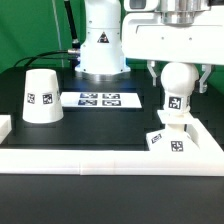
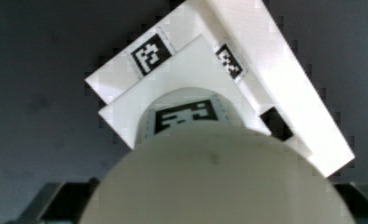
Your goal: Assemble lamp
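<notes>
Two of three parts look joined, the bulb (image 1: 176, 86) seated on the base (image 1: 168, 135) near the worktop's (image 1: 115, 125) front edge at the exterior view's right, the gripper (image 1: 177, 78) straddling it, whether clamped or slack I cannot tell, and the shade (image 1: 40, 95) standing unfitted by the exterior view's left edge.

The lamp's ball-shaped bulb (image 1: 175, 82) stands upright on the small square stepped base (image 1: 168, 138), its round matte white head uppermost and a black-and-white tag showing on its neck. The pair sits at about four o'clock in the exterior view, the base turned corner-on to that camera with square tags on its faces. The larger truncated-cone shade (image 1: 41, 96), also matte white, stands well apart at about nine o'clock from them, wide end down on the dark surface (image 1: 100, 125), narrow end up, two tags facing the camera.
</notes>
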Action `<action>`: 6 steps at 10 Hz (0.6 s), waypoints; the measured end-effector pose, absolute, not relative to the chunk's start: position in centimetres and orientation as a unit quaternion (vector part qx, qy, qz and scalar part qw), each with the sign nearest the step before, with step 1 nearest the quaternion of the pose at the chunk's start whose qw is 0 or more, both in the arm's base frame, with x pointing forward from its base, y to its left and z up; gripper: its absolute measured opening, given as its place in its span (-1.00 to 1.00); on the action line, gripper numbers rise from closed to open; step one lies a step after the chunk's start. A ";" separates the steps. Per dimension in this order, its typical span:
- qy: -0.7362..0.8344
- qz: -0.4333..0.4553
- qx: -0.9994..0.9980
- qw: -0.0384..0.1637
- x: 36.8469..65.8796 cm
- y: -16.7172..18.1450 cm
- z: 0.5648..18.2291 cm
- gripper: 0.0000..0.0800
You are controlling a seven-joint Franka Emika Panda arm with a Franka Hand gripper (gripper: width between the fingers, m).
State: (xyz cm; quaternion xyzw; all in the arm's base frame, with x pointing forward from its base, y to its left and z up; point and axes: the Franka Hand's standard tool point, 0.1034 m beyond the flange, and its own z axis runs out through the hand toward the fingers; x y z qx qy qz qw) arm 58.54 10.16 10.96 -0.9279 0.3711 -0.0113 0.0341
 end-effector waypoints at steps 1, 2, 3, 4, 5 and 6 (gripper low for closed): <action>0.393 -0.010 -0.919 0.035 58.6 10.1 10.9 0.44; 0.398 -0.010 -0.917 0.036 58.6 10.1 10.9 0.44; 0.397 -0.010 -0.917 0.037 58.6 10.1 10.9 0.44; 0.396 -0.009 -0.918 0.037 58.6 10.2 10.9 0.56; 0.387 -0.010 -0.921 0.037 58.6 10.2 10.9 0.56; 0.360 -0.010 -0.932 0.035 58.5 10.2 10.9 0.73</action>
